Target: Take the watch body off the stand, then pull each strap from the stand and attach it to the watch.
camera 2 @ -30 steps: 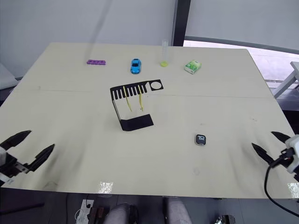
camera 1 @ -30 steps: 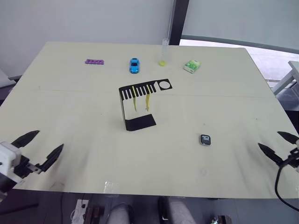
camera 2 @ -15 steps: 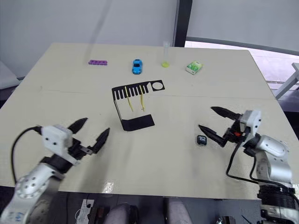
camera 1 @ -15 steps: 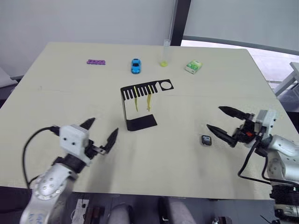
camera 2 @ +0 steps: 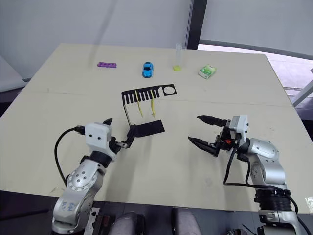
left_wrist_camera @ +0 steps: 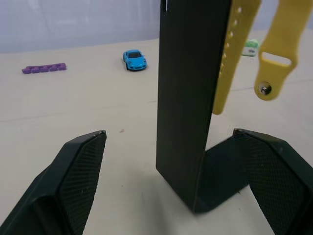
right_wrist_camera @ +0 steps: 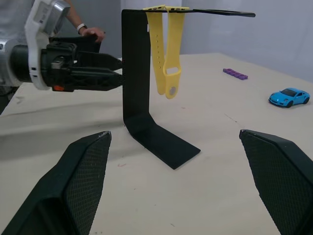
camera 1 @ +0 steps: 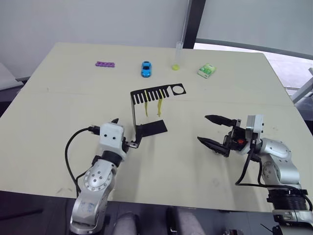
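Note:
The black stand (camera 1: pixel 133 111) sits mid-table with its comb top (camera 1: pixel 156 92) and flat base (camera 1: pixel 153 128). Two yellow straps (camera 1: pixel 159 106) hang from the comb; the left wrist view shows the straps (left_wrist_camera: pixel 276 39) up close. My left gripper (camera 1: pixel 128 126) is open, and its fingertips are just short of the stand's upright (left_wrist_camera: pixel 188 98), about halfway up. To the right of the stand, my right gripper (camera 1: pixel 203 128) is open and points at it from a hand's width away, with the stand (right_wrist_camera: pixel 137 73) ahead between its fingers (right_wrist_camera: pixel 83 171). The watch body is hidden.
Along the table's far side lie a purple block strip (camera 1: pixel 103 64), a blue toy car (camera 1: pixel 146 69), a clear tube with a yellow bottom (camera 1: pixel 177 56) and a green-white packet (camera 1: pixel 207 71). A person's hand (right_wrist_camera: pixel 90 33) shows beyond my left gripper (right_wrist_camera: pixel 68 66).
Both arms have moved in toward the stand. The left gripper is now just short of its upright. The right gripper has shifted left over the spot where the watch body lay, which no longer shows.

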